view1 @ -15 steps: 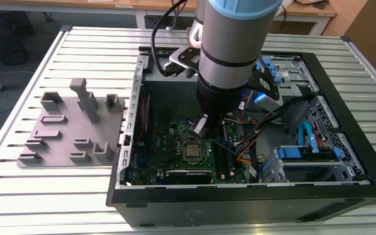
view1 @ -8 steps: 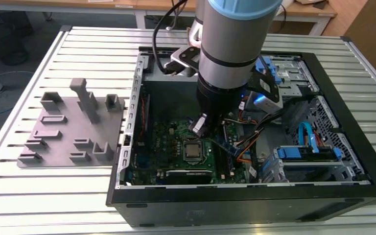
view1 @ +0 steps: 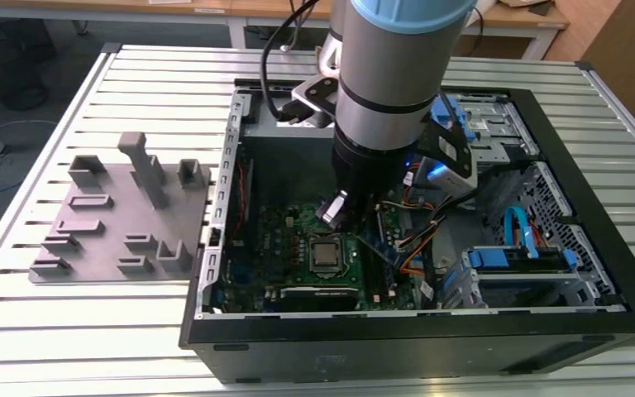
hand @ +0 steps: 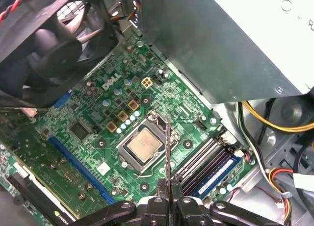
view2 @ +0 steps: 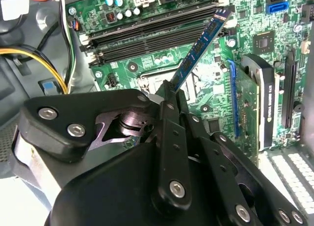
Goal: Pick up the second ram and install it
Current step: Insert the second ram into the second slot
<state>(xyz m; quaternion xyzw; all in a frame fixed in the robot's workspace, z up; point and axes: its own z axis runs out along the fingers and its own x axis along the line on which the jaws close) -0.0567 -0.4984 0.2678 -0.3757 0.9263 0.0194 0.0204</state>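
- second ram [view2: 201, 44]: long, thin, dark blue stick. Small chips and a pale strip run along its face. In the first wrist view it shows edge-on as a bare line [hand: 168, 147].
- Grip: the gripper [view2: 171, 96] has its fingers [view2: 169, 138] narrow and clamped on one end of the stick. The rest juts out free.
- Place: inside the open computer case [view1: 406, 347], in the air over the motherboard [hand: 88, 113]. It hangs just beside the processor [hand: 143, 146] and near the memory slots [view2: 147, 37], and is not seated in any slot.
- Step, by my reading: pick-up done, install under way at the lining-up stage.
- Seating likely calls for the stick's long edge parallel to a free slot, then a straight press. In the second wrist view it looks skewed across the slots.
- Grey tray [view1: 119, 223] sits on the surface [view1: 130, 74] at the exterior view's left, apart from the case.
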